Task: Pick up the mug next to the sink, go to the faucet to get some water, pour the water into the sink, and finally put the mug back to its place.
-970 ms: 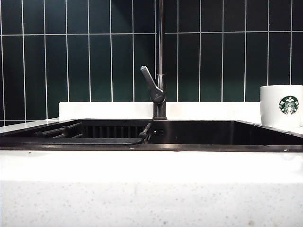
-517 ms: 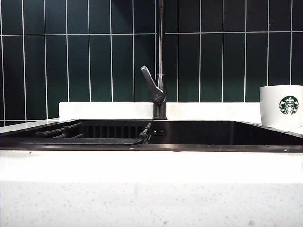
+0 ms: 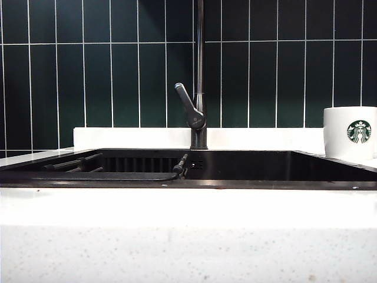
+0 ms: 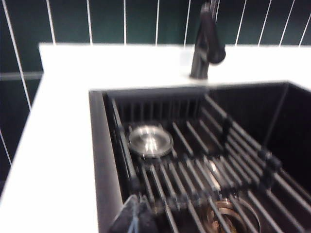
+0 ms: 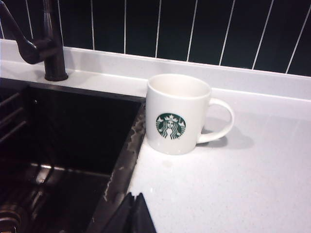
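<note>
Exterior view: no arm in sight. Mug (image 3: 350,132) stands upright on the white table (image 3: 188,236) at the far right, just beside the sink's (image 3: 235,184) right rim, logo facing the camera. Faucet (image 3: 199,88) rises behind the middle of the basin, lever angled up to the left. Black rack bars lie in the left part of the basin.

Left wrist view: left hand (image 4: 135,216) shows only as a dark tip at the frame edge, fingers pressed together, nothing between them. It hangs over the near left corner of the sink, above the slatted rack (image 4: 204,170). A round metal drain (image 4: 150,141) sits under the bars. Picture is soft.

Right wrist view: right hand (image 5: 134,213) closed and empty too, over the table edge near the sink's right rim, mug a little way ahead of it. Handle (image 5: 217,121) points away from the basin; mug looks empty inside.

Handling judgement: glazed ceramic, rigid, fairly heavy for its size, slick, will chip if knocked on the metal rim. Likely best hold is across the handle or over the rim wall; the right hand must open first.
</note>
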{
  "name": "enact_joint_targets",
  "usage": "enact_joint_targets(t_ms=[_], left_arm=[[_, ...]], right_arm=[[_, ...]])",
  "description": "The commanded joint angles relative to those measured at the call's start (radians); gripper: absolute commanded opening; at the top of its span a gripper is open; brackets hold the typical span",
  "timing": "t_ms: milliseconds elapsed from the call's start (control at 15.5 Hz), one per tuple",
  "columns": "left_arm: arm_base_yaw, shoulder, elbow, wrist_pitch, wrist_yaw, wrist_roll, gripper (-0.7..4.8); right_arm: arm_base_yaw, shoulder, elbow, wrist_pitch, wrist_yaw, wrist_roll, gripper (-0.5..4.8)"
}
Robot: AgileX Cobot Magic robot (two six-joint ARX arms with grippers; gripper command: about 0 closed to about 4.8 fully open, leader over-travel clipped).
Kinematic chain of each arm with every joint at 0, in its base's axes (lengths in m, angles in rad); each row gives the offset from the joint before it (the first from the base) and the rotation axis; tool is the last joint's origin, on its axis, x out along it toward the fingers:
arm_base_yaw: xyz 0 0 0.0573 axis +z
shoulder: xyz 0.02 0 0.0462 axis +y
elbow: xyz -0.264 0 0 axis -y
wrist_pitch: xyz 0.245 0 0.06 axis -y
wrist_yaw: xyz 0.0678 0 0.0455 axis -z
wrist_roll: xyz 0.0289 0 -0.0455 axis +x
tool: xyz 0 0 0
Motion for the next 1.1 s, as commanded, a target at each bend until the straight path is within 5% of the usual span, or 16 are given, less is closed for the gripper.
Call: enact_joint_targets(t_ms=[65,1099], left_arm=[[0.001,0.007,0.000,-0.002,-0.002,0.004,-0.06],[0.001,0.007,0.001,-0.034,0.005,0.004,-0.06]], right_arm=[[0.000,-0.001,0.003,0.006,0.038,-0.006,-0.04],[0.000,-0.001,0.003,-0.163,0.036,-0.003,-0.01]])
